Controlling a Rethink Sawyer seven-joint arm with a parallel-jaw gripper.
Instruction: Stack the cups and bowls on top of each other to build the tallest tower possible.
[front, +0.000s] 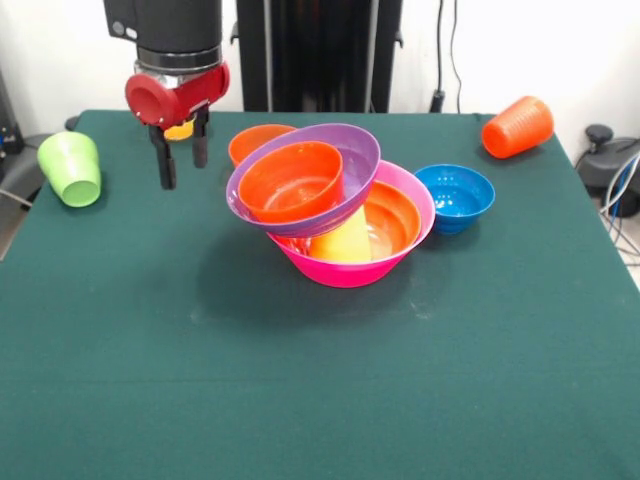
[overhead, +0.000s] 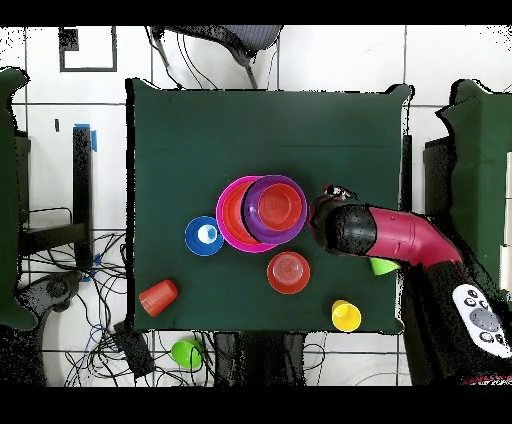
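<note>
At mid-desk the tower (front: 340, 205) is seen, pink bowl (front: 350, 268) lowest; the claw (front: 181, 150) hangs empty beside it, fingers spread. Glossy, light bowls are judged slippery; rims are best pinched

From the front view, I find the base bowl (front: 350, 272) near the middle of the table (front: 300, 400). Inside it sit a nested bowl (front: 398, 215) and a cup on its side (front: 345, 243). A tilted bowl (front: 355, 145) rests on top of these, leaning left, with a small bowl (front: 292, 182) in it. Just behind the pile to the left I note a lone bowl (front: 255, 140), and just beside the pile on the right a right-hand bowl (front: 455, 195). A corner cup (front: 517, 126) lies far right at the back and an edge cup (front: 70, 168) at the left edge. The gripper (front: 182, 160) hangs left of the pile, and a rear cup (front: 180, 130) is behind it.
</note>
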